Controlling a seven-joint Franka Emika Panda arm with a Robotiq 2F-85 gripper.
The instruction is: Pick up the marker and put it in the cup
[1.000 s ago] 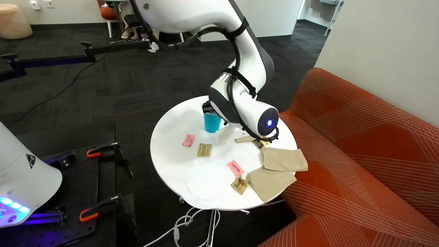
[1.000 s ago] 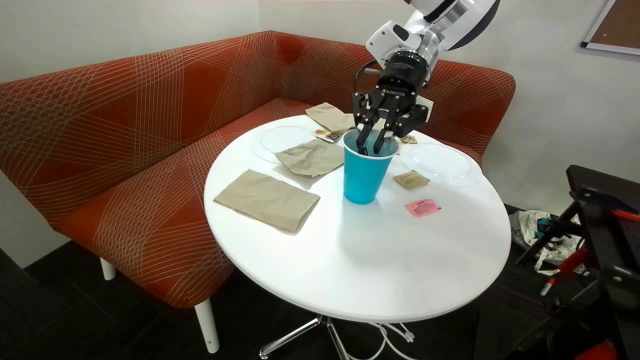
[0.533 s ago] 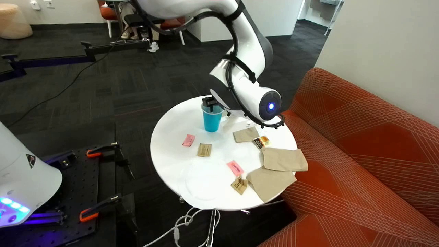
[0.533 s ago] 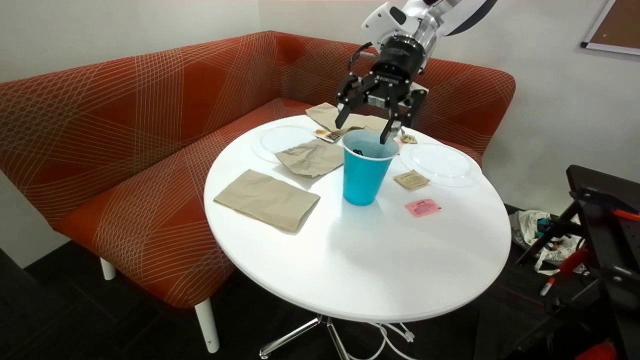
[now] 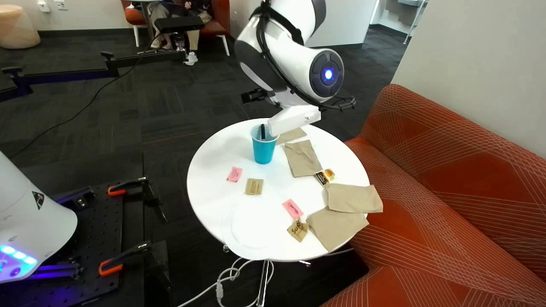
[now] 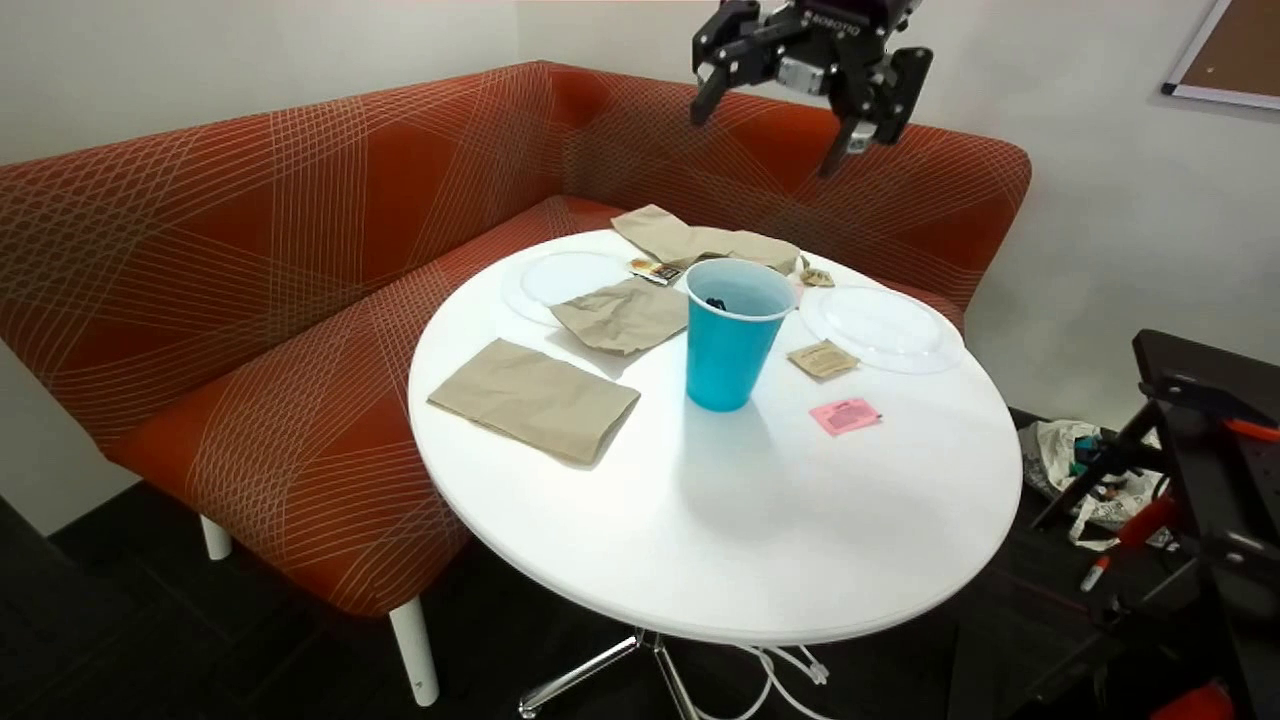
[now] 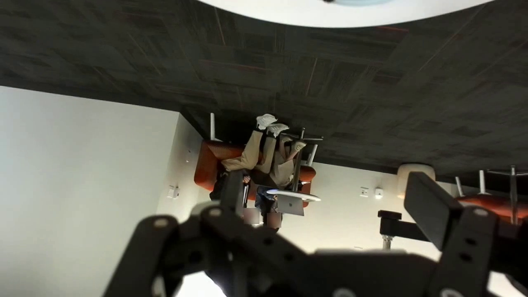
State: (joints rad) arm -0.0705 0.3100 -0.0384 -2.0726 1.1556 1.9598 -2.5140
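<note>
The turquoise cup (image 5: 263, 152) stands upright on the round white table in both exterior views. Inside it a dark stick, the marker (image 5: 262, 131), leans against the wall with its upper end showing near the rim; elsewhere only a small dark tip of the marker (image 6: 716, 303) can be seen, the rest hidden by the cup (image 6: 733, 355). Well above and behind the cup hangs my gripper (image 6: 766, 139), its fingers spread wide around empty air. In the upside-down wrist view the gripper (image 7: 330, 200) likewise has nothing between its pads, and a sliver of the cup (image 7: 363, 1) shows at the top edge.
Brown napkins (image 6: 535, 402) and a clear lid (image 6: 882, 330) lie around the cup on the table (image 6: 800, 560). A pink packet (image 6: 845, 415) and a tan packet (image 6: 823, 359) are close to it. A red sofa (image 6: 300, 230) borders the table.
My gripper has opened and let go of the marker inside the cup. It has risen up and away from the cup, which stays in place.
</note>
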